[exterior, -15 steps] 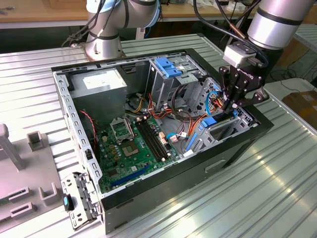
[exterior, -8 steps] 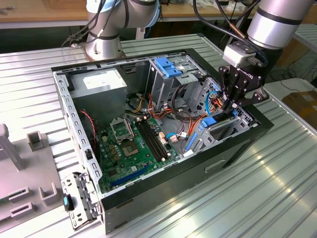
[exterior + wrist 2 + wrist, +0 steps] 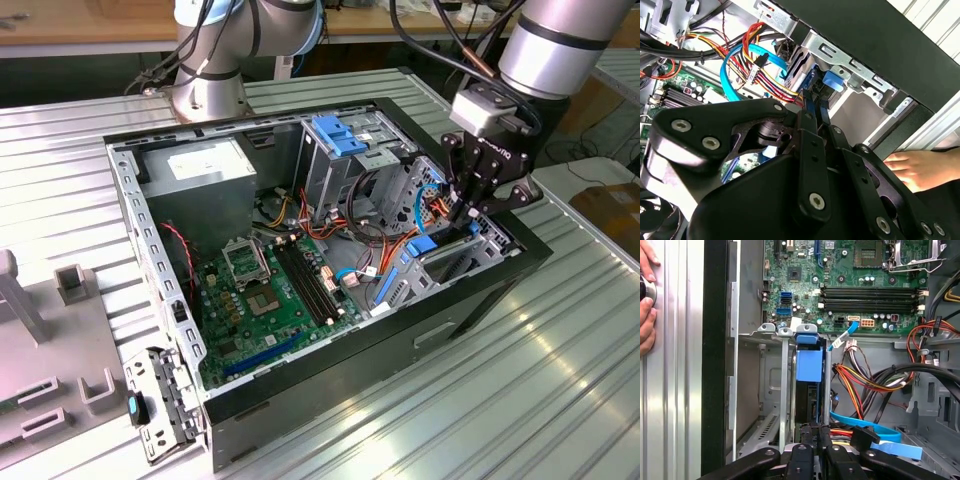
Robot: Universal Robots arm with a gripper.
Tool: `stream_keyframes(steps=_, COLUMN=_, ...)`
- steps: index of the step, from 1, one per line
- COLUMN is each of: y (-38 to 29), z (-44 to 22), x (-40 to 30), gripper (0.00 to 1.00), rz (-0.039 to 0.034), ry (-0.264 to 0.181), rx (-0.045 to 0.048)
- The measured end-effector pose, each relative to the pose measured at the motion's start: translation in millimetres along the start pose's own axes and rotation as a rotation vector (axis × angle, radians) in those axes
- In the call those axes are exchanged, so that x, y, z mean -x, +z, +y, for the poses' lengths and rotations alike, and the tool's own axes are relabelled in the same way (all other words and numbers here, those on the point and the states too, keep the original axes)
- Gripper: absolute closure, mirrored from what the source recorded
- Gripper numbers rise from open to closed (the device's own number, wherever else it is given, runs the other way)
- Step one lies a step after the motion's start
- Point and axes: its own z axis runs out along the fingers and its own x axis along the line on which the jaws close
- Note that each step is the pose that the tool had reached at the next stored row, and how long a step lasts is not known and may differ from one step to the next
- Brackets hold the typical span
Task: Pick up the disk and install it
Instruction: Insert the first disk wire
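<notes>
Insertion of the disk (image 3: 805,407) into its bay is the step judged to be in hand. In the first wrist view the disk is seen standing on edge inside the metal drive cage (image 3: 784,390) at the front corner of the open computer case (image 3: 330,392). Its dark body is sunk between the cage's rails, and its bright blue end tab (image 3: 809,365) is turned toward the motherboard (image 3: 270,300).

The gripper (image 3: 468,212) is lowered into that corner of the case. Its fingers (image 3: 801,455) are drawn narrowly together on the disk's near end, so the disk is judged to be clamped rather than released. The exact contact is partly hidden by the gripper's own linkage.

A bundle of orange, red and yellow cables (image 3: 860,380) and a flat blue data cable (image 3: 865,427) lie just beside the cage, on the side away from the case wall. A person's hand (image 3: 646,300) is rested on the ribbed metal table (image 3: 560,380) outside the case wall, apart from the gripper.

The disk is judged to be largely entered, though whether it is fully seated cannot be told. Seating calls for the disk to be kept square to the rails, so that the blue side rails are not jammed, and for the neighbouring cables to be kept from being caught.
</notes>
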Motion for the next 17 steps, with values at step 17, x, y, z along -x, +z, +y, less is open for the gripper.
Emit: stream_keyframes(steps=17, y=3.4, z=0.4, x=0.2, gripper=0.84, rz=-0.0025, ry=-0.012, rx=-0.0013)
